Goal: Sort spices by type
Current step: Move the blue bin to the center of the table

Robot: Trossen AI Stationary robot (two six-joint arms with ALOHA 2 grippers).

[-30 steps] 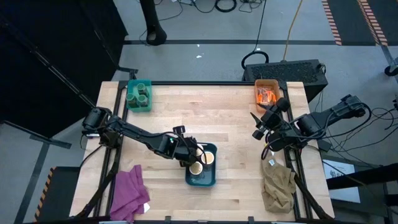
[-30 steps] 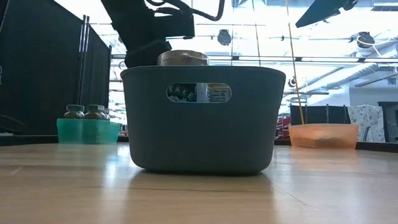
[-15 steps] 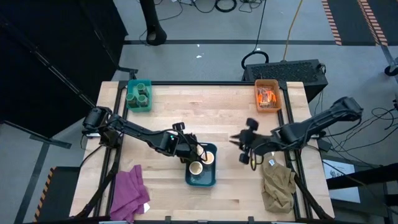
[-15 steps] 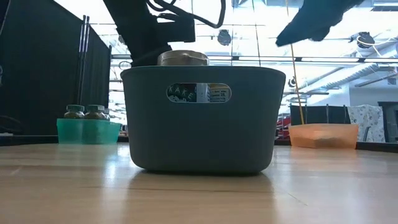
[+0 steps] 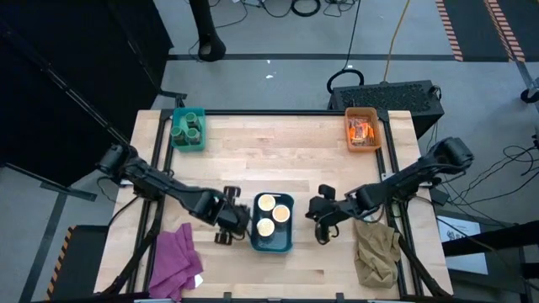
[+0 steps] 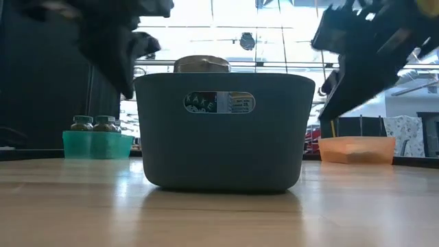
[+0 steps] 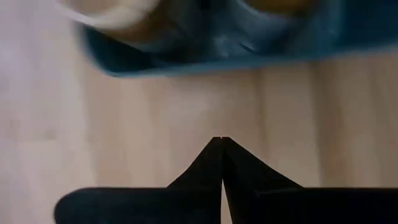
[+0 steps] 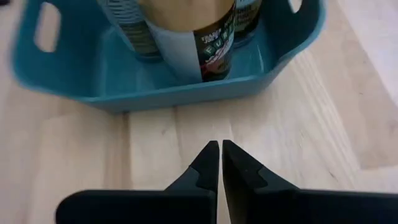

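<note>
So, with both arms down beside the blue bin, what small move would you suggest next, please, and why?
Probably press inward: the left gripper and right gripper, jaws shut and empty, flank the dark blue plastic bin holding three cream-topped round jars, seemingly ready to shift it.

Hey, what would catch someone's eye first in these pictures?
The dark teal bin at the table's front centre, holding three cream-topped jars, flanked by the left tool and right tool, both shut and empty. Farther back, a green bin of green jars and an orange bin of packets sit in opposite corners.
</note>
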